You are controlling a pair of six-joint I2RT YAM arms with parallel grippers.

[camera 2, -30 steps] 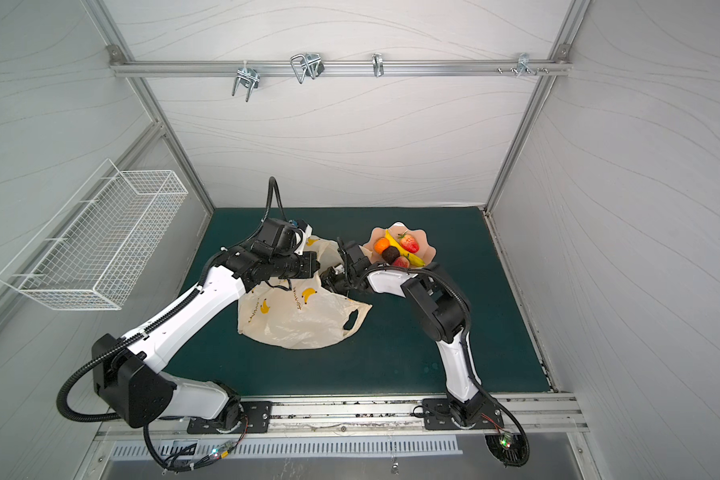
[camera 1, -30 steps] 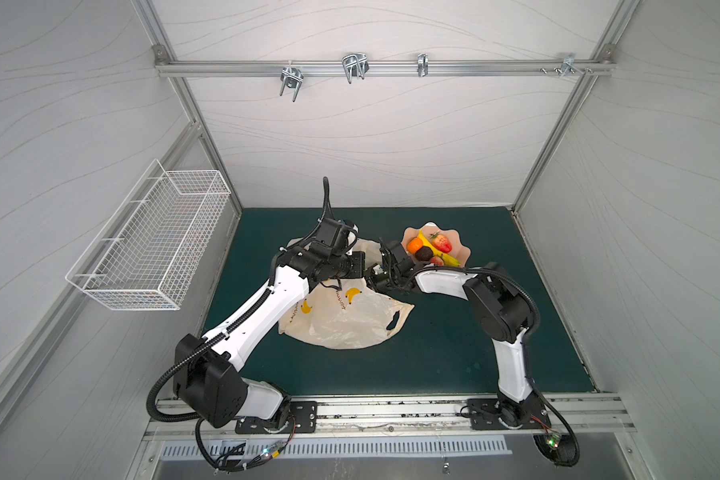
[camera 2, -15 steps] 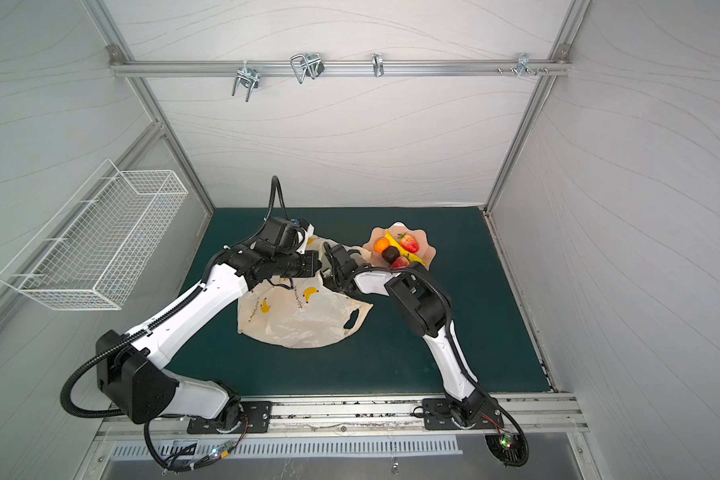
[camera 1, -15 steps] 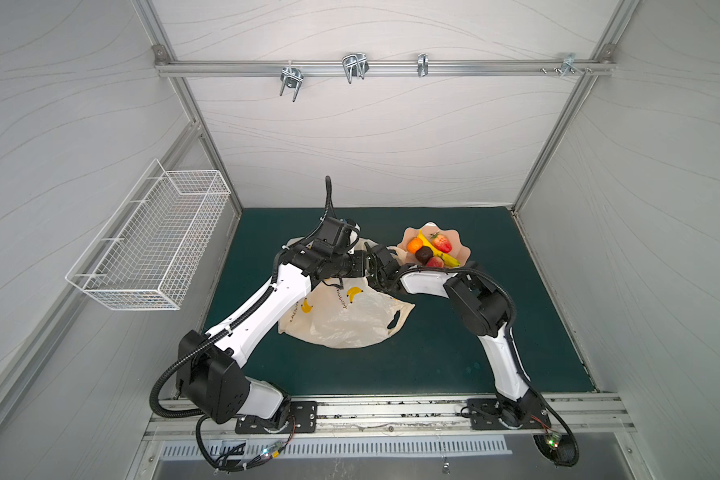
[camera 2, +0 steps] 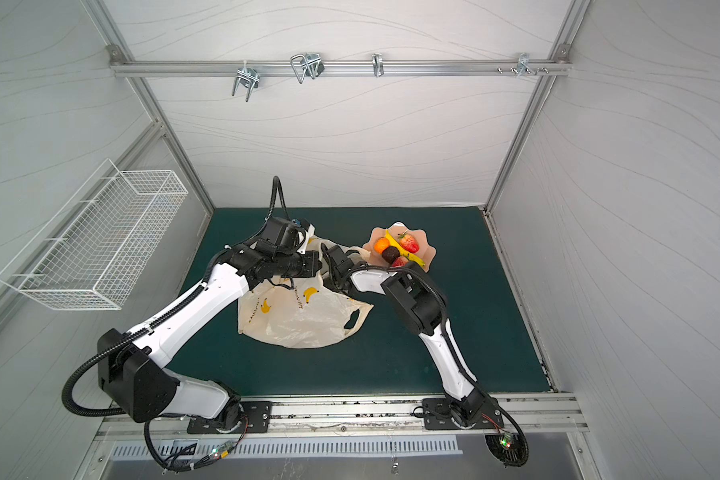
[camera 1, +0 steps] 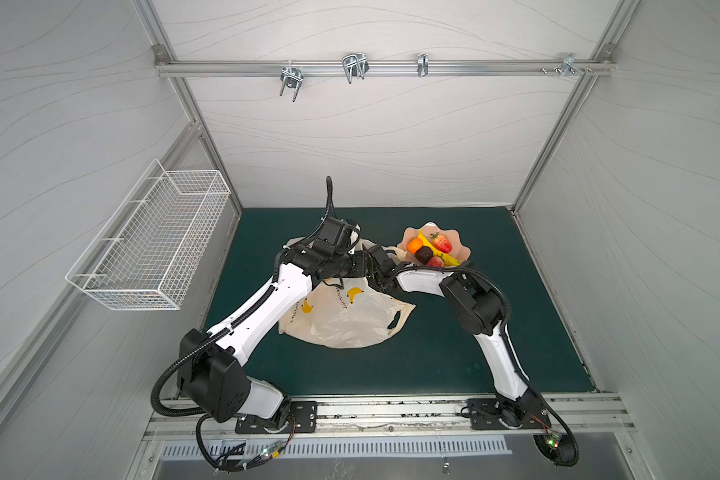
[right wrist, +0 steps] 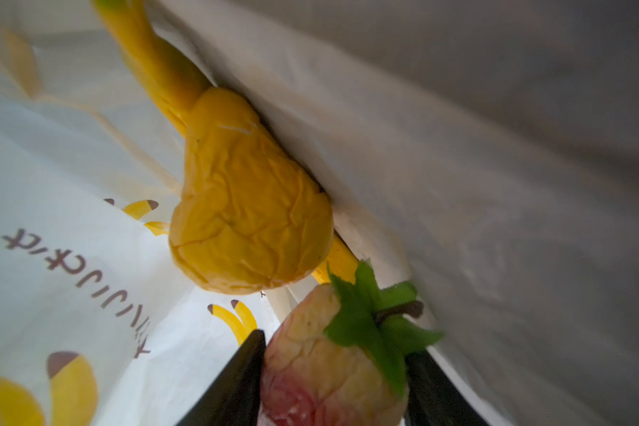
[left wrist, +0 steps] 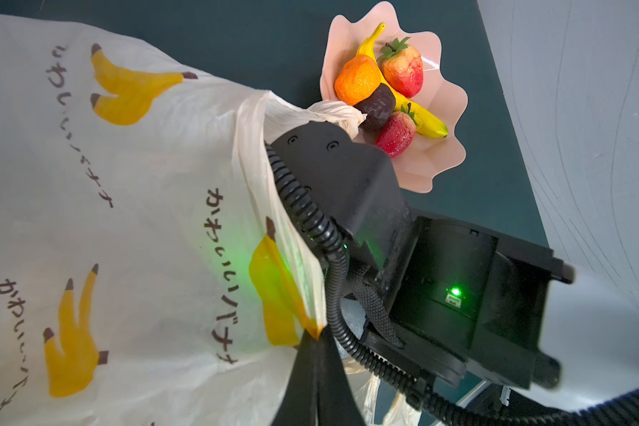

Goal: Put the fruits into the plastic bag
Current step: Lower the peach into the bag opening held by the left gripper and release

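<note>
The cream plastic bag (camera 1: 350,320) (camera 2: 304,320) (left wrist: 126,184) lies on the green mat, printed with bananas. My left gripper (left wrist: 318,333) is shut on the bag's rim and holds the mouth up. My right gripper (right wrist: 338,345) reaches inside the bag, its fingers on either side of a strawberry (right wrist: 321,376). Deeper in the bag lie a yellow pear and a long yellow banana (right wrist: 155,62). The pink dish (left wrist: 447,121) beside the bag holds an orange (left wrist: 358,79), a dark brown fruit (left wrist: 377,107), two strawberries (left wrist: 403,72) and a banana (left wrist: 421,118).
A white wire basket (camera 1: 150,249) hangs on the left wall. A metal rail with hooks (camera 1: 354,66) crosses the back wall overhead. The pink dish (camera 1: 460,249) sits just behind my right forearm. Both wrists meet closely at the bag's mouth.
My right gripper has pushed leftward from beside the dish into the bag's mouth, and its elbow has swung left with it. The left arm has kept holding the bag's rim.
</note>
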